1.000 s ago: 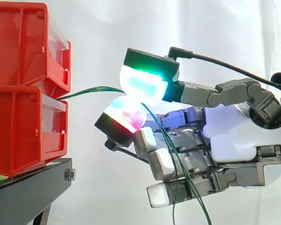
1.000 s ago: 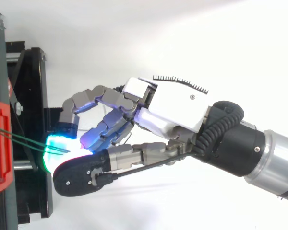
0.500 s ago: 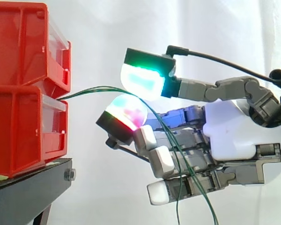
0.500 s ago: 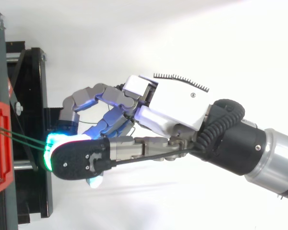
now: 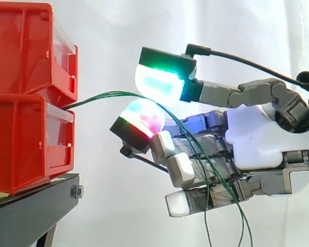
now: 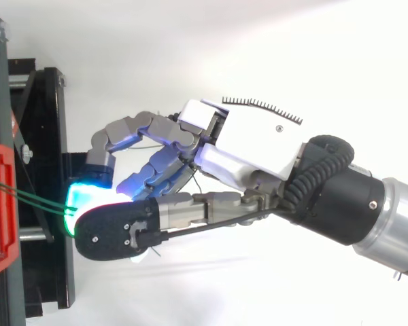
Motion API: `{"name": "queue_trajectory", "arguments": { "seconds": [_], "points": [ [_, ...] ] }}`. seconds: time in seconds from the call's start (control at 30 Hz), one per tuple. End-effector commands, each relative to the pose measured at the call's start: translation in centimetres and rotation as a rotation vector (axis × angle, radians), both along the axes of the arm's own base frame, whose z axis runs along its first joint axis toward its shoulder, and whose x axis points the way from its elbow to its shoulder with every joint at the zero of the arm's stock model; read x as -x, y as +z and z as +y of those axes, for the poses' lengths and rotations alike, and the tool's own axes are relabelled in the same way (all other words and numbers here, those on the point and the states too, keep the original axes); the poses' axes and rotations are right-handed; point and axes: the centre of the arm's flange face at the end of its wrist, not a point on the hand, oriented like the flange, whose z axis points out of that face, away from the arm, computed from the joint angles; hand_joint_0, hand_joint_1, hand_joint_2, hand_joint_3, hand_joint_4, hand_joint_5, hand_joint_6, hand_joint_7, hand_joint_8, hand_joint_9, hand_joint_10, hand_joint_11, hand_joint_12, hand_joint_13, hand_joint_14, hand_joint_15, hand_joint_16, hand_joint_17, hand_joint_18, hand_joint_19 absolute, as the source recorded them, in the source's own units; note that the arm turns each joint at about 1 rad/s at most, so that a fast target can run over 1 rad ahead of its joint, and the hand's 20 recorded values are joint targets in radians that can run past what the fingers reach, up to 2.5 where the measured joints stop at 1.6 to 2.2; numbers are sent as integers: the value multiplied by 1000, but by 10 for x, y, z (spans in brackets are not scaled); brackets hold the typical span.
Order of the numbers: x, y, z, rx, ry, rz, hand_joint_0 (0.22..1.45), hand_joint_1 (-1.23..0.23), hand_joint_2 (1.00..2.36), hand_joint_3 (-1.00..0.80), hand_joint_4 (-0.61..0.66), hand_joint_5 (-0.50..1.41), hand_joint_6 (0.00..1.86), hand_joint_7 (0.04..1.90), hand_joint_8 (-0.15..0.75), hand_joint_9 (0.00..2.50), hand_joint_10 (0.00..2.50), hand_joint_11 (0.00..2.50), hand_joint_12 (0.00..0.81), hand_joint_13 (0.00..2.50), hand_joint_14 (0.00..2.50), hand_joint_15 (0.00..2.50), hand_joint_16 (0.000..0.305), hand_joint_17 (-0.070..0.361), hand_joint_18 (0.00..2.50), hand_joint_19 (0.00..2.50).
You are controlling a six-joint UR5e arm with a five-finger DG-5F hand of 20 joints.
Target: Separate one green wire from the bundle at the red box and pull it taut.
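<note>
red bins [image 5: 20, 103]: two, stacked on the black stand [image 5: 31, 211], fronts at the stand's edge nearest the hand. nothing visible fastens them, so you should expect that a hard pull along the wires could drag or tip the stack over that edge. hand [image 5: 257, 139]: level with the seam between the bins, near their fronts and not touching them. its green pad [image 5: 159, 82] sits above and its red pad [image 5: 141, 119] below, brought together on the wires with only a sliver of light between them; the other fingers curl toward the palm. risks as read from here: more than one strand appears to run between the pads, so drawing back would tension the bundle rather than a single wire. the light grip may let the strands slide through, and the slack draped across the curled fingers could snag there. green wires [image 5: 100, 95]: thin, dark green, several strands lying close together. they leave the seam between the upper and lower bin at the front face, rise in a shallow arc and pass between the pads. from there they fall loose over the curled fingers toward the bottom of the side view. they sag rather than run taut, and one strand hangs clear of the others below the pads.
</note>
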Motion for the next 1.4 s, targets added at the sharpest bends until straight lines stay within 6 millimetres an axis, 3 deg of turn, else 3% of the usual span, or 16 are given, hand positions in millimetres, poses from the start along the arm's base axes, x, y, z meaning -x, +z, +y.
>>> {"name": "queue_trajectory", "arguments": {
  "seconds": [0.0,0.9,1.17,1.27,1.37],
  "points": [
    [0,0,0,2,1,4,772,-832,1000,-500,-105,-202,942,1025,240,1050,19,942,341,1148,27,715,46,104,896,548],
    [5,8,-5,11,-4,27,760,-901,1000,-500,-77,-190,934,1032,226,1070,22,908,332,1153,28,725,45,100,912,533],
    [5,8,-5,11,-4,26,677,-933,1000,-500,-24,-181,929,1026,220,1078,20,916,333,1153,28,730,44,99,911,549],
    [5,8,-5,11,-4,27,570,-875,1000,-500,23,-181,927,1020,238,1106,20,918,348,1165,27,732,46,104,922,578],
    [6,8,-6,11,-5,27,509,-705,1000,-500,46,-179,919,993,256,1142,18,910,371,1200,24,734,51,116,962,595]
  ]
}}
